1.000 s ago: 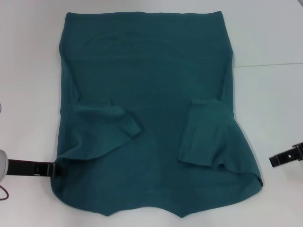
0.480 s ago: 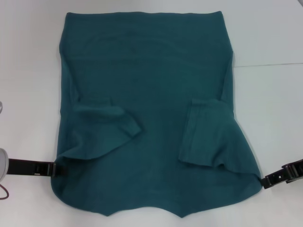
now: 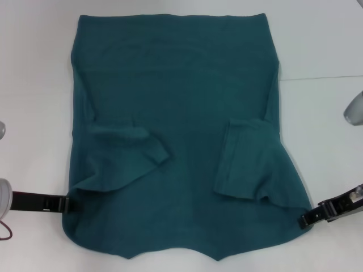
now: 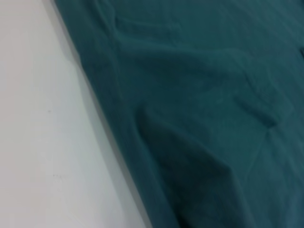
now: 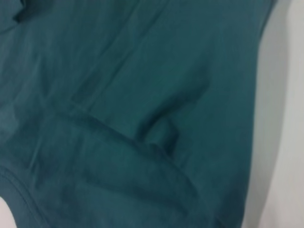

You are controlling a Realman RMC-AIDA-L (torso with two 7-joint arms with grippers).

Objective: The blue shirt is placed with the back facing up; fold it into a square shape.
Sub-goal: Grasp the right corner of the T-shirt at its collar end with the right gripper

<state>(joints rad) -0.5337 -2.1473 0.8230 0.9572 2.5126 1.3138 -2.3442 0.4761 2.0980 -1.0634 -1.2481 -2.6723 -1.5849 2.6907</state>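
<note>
With both sleeves folded in, blue shirt [image 3: 176, 130] lies flat mid-bench; left claw [image 3: 63, 203] and right claw [image 3: 306, 219] touch near corners, grip unclear. Lift both evenly.

Both your arms sit low
Your black left end effector [image 3: 63, 203] and black right end effector [image 3: 306, 219] reach inward.
</note>
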